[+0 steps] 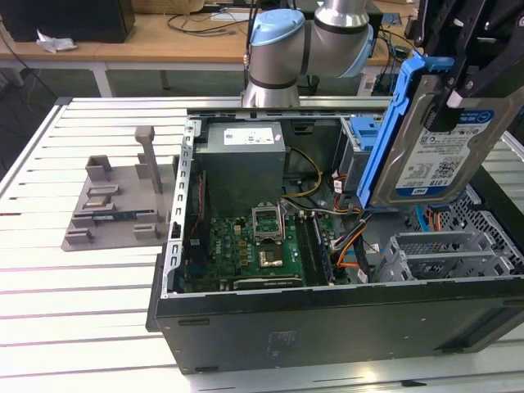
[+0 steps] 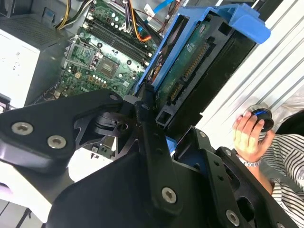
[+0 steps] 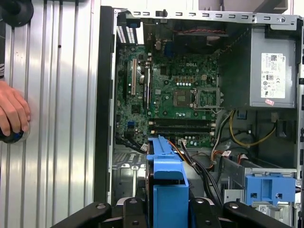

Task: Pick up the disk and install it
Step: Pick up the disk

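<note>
Hanging at the exterior view's upper right, the gripper (image 1: 453, 98) clamps the disk (image 1: 438, 147); seemingly tilted, it could snag cables (image 1: 352, 246) near the drive cage (image 1: 442, 250).

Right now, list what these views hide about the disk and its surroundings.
- Exterior view: the fingers cover the top of the disk, which hides part of the case behind it.
- First wrist view: the disk is edge-on, cut off by the picture's edge.
- First wrist view: a person's hand, cut off at the edge, covers what it grips.
</note>
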Robot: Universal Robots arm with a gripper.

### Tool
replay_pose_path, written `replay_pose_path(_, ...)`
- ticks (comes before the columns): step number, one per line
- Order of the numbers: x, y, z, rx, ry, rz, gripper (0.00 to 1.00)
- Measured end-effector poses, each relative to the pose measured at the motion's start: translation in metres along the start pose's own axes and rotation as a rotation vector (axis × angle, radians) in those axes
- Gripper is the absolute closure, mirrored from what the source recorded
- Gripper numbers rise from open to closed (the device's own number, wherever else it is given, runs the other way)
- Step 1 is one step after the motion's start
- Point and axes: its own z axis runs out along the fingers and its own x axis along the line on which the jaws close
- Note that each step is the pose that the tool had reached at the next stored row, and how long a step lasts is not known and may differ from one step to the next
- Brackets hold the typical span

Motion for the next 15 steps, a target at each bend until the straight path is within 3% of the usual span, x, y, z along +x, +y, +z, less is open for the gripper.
replay_pose_path(9,0.0051,-0.0115,0.0032,-0.0004,-0.0003,0.0,0.64)
replay_pose_path(15,0.0058,-0.0282,0.006,-0.0011,-0.0001,0.0,0.64)
